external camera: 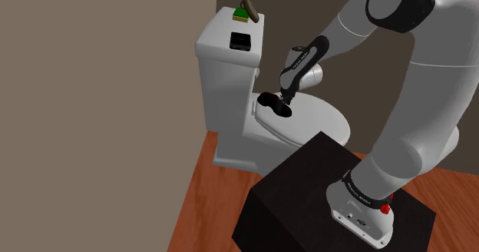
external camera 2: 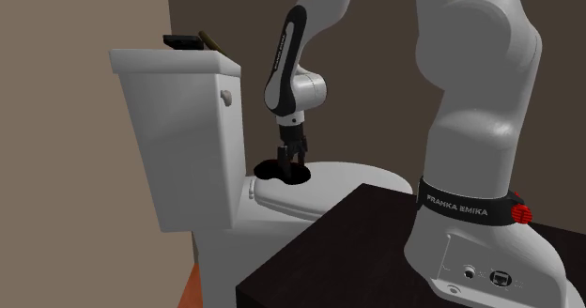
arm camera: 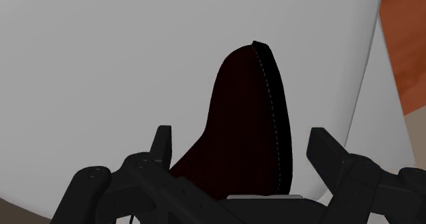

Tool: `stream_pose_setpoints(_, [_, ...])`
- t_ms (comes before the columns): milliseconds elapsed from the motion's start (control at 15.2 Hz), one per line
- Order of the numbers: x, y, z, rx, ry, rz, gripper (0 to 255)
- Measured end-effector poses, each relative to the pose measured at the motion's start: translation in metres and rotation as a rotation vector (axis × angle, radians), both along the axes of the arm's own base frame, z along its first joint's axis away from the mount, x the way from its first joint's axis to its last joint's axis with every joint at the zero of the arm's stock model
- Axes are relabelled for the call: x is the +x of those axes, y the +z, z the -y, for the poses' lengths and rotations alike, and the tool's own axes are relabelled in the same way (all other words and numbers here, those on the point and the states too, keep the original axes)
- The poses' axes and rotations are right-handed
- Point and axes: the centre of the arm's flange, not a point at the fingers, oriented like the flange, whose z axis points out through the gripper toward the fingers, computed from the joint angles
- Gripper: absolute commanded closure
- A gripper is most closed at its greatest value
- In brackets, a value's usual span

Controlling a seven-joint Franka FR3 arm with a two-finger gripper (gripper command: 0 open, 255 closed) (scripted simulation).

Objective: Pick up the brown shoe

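A very dark brown shoe (external camera: pixel 270 103) lies on the white toilet lid (external camera: pixel 307 124), near the tank. The black gripper (external camera: pixel 287 100) is down at the shoe, pointing at the lid. In the wrist view the shoe (arm camera: pixel 249 120) shows a line of pale stitching and sits between the two fingers. The gripper (arm camera: pixel 242 147) is open, with one finger (arm camera: pixel 161 144) and the other (arm camera: pixel 326 147) standing a little off the shoe's sides. From the second exterior view the gripper (external camera 2: pixel 293 161) hangs straight down onto the shoe (external camera 2: pixel 274 172).
The toilet tank (external camera: pixel 226 81) rises right behind the shoe, against a brown wall. On its top sit a black box (external camera: pixel 242 41) and a green and brown object (external camera: pixel 246 13). The black stand (external camera: pixel 322 197) sits close to the bowl, on a wooden floor (external camera: pixel 207 204).
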Motion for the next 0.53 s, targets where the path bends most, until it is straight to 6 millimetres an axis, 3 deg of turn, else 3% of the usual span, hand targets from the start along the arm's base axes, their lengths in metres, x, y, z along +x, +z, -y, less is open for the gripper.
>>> stream_pose_setpoints(66, [0.0002, -0.0027, 0.0002, 0.0, 0.0, 0.0, 255])
stream_pose_setpoints(528, [0.0003, -0.0044, 0.0008, 0.0, 0.0, 0.0, 255])
